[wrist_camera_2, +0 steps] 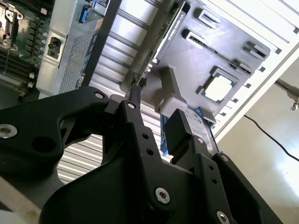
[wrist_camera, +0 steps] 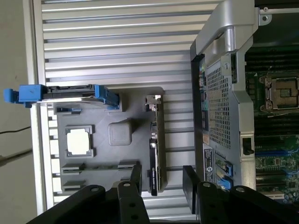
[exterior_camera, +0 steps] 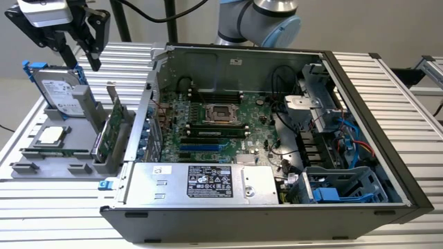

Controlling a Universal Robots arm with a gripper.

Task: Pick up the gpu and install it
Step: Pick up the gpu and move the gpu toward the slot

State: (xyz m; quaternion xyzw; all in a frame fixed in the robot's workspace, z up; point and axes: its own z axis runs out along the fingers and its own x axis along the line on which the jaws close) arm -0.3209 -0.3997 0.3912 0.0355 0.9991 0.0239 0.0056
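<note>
Open hand [exterior_camera: 83, 62] above the gpu [exterior_camera: 112, 127]
Jaws apart, empty; gpu upright in grey tray [exterior_camera: 45, 170] at the exterior view's left

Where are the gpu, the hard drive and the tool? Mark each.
gpu [wrist_camera: 154, 156], first wrist view, the card's long edge.
hard drive [exterior_camera: 59, 96], exterior view, its labelled face.
tool [exterior_camera: 82, 59], exterior view, midway between its fingertips.

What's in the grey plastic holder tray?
Upright green gpu card, silver hard drive with blue rails, square silver processor chip, thin green memory stick. Its grey slot hides the card's lower edge.
</note>
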